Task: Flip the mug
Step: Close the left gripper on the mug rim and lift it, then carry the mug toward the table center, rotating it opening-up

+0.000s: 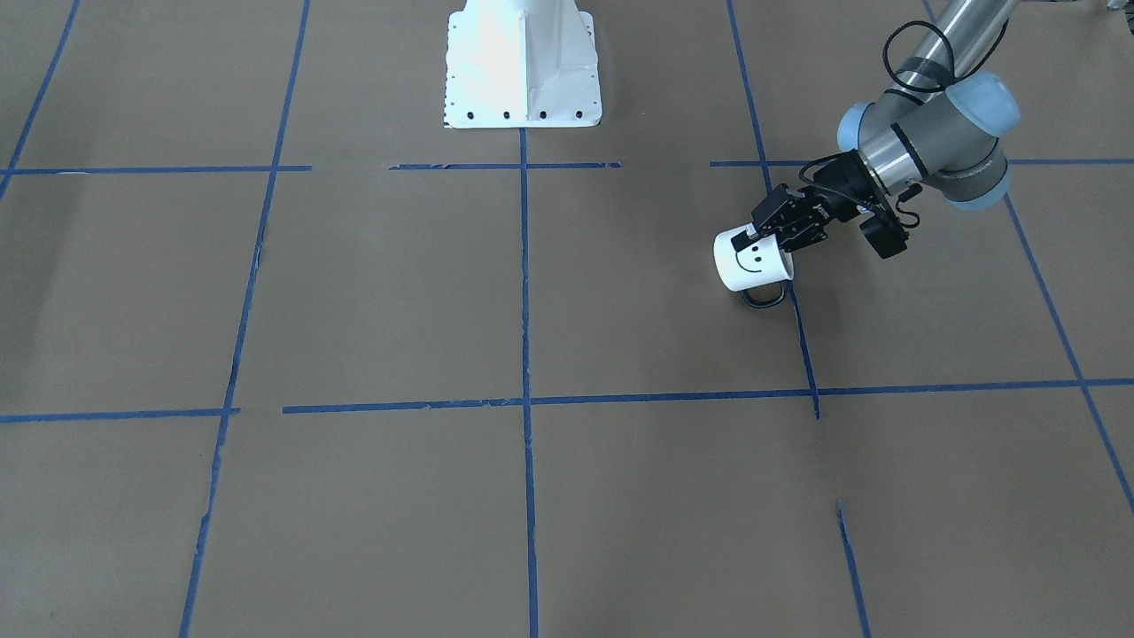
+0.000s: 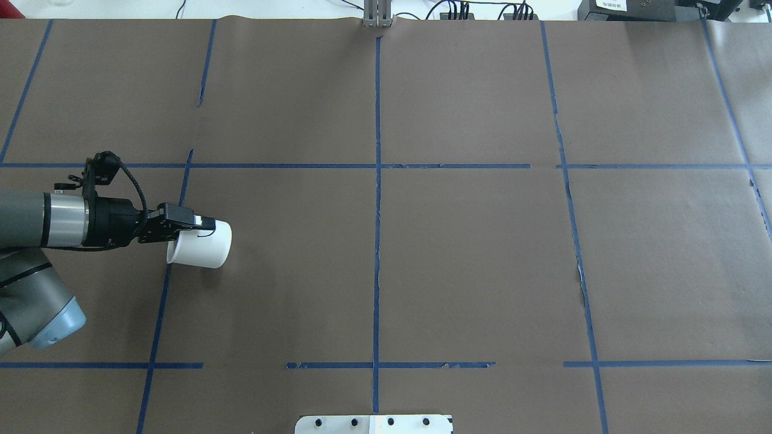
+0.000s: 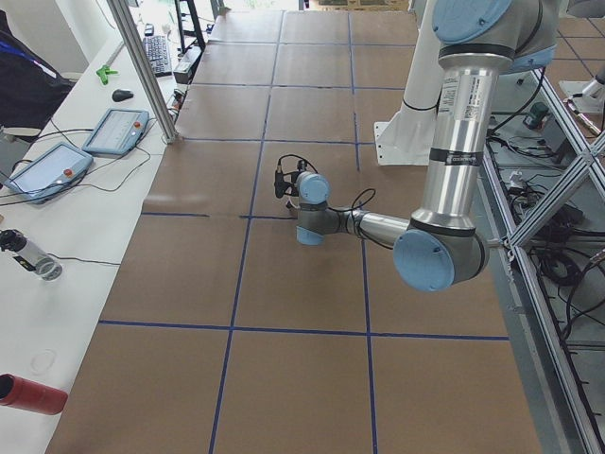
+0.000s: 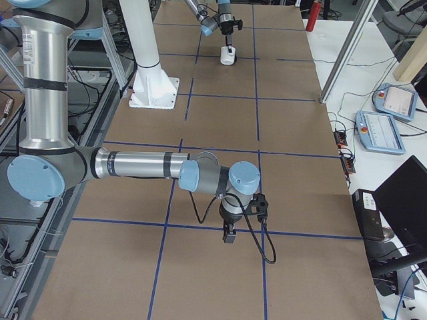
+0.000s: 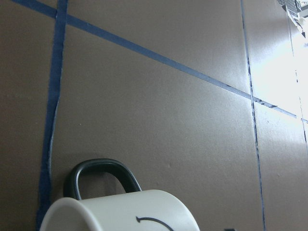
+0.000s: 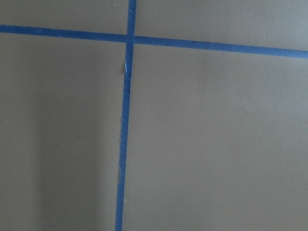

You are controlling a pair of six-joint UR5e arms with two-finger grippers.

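Note:
The white mug (image 1: pixel 751 262) with a black smiley face is tipped on its side over the brown paper, its black loop handle (image 1: pixel 763 298) pointing down toward the table. My left gripper (image 1: pixel 762 234) is shut on the mug's rim at its open end. From overhead, the mug (image 2: pixel 202 246) lies with its base to the right, and the left gripper (image 2: pixel 202 227) comes in from the left. The left wrist view shows the mug's base end (image 5: pixel 120 211) and handle (image 5: pixel 101 175). My right gripper (image 4: pixel 229 236) shows only in the exterior right view, pointing down over the paper; I cannot tell whether it is open or shut.
Blue tape lines (image 2: pixel 377 181) divide the brown paper into squares. The robot's white base plate (image 1: pixel 523 80) is at the table's robot-side edge. A side bench holds tablets (image 3: pixel 113 130) and a red bottle (image 3: pixel 33 394).

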